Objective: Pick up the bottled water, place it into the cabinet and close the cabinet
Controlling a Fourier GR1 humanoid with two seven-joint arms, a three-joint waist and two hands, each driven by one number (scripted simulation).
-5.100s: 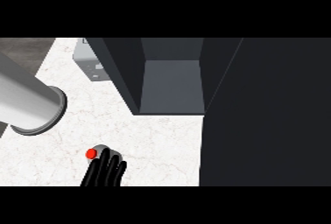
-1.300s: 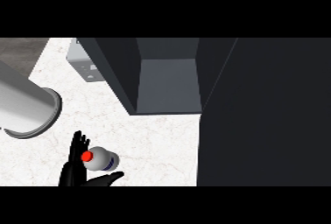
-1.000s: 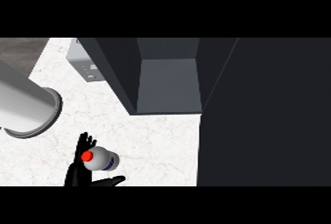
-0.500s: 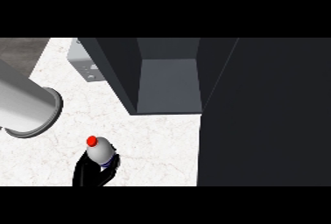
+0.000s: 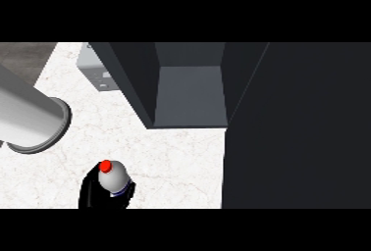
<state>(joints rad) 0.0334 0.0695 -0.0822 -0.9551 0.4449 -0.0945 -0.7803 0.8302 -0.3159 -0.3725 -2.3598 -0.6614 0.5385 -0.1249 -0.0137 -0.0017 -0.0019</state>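
We have the clear plastic water bottle with the red cap [image 5: 110,177] wrapped in a black hand [image 5: 92,192] at the near left of the white marbled worktop [image 5: 174,157]. Its fingers are curled round the bottle's body, which hides most of them. From its place in the head view this is probably the left hand, though no forearm shows to settle it. The other hand is out of sight.

The bottle stands roughly upright, its long axis pointing up at us, red cap on top and tipped slightly to the far left.

What matters for the coming move: the dark grey open cabinet [image 5: 190,95] lies far and to the right of the bottle, with bare worktop between them (its opening faces near, toward us). The dark cabinet door [image 5: 297,127] stands open along the right. A large grey cylinder [image 5: 29,117] lies at the far left, well apart from that path.
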